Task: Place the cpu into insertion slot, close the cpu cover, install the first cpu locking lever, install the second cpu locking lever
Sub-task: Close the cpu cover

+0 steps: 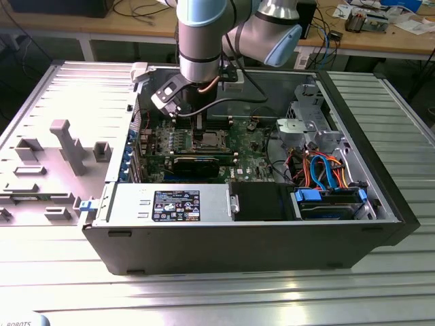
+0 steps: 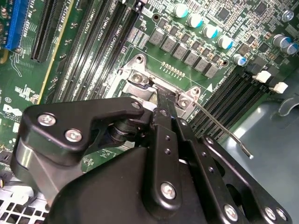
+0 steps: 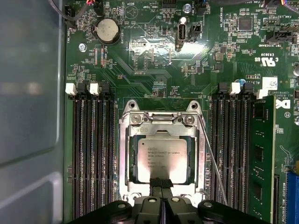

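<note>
Silver cpu (image 3: pixel 161 156), seen in first wrist view, meets the clenched claw (image 3: pixel 161 182).

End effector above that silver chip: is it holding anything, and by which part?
Nothing is held. The end effector is shut, its tips at the edge of the cpu, which lies framed by the cpu cover.

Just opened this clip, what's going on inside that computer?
A robot arm reaches into an open computer case. The cpu lies in the insertion slot, and the cpu cover is down over it. The gripper, jaws together, sits at the cover's edge. A thin locking lever beside the socket stands out at a slant and appears unlatched.
</note>
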`<state>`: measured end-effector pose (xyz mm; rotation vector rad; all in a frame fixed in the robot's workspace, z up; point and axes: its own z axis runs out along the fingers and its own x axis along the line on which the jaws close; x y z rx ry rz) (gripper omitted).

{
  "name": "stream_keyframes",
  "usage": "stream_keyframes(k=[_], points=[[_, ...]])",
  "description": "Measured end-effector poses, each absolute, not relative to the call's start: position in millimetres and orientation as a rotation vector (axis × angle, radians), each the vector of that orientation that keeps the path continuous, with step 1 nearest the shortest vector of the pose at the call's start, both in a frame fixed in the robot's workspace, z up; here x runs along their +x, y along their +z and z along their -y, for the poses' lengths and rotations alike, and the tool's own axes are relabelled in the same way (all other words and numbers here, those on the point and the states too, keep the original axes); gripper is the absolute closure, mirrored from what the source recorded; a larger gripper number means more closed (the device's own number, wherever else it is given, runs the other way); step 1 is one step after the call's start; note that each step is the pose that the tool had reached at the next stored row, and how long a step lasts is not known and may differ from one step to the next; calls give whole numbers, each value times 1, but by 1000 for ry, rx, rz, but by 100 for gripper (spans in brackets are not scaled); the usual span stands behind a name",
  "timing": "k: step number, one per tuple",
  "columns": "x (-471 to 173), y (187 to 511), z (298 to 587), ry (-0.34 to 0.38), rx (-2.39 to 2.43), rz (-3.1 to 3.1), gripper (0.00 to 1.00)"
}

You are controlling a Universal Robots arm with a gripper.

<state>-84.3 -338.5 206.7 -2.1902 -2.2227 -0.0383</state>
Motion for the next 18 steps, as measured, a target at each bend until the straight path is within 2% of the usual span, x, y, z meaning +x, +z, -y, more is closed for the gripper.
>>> stream_keyframes(k=[18], points=[[-84,211,339,-38,-2189,2222,89]])
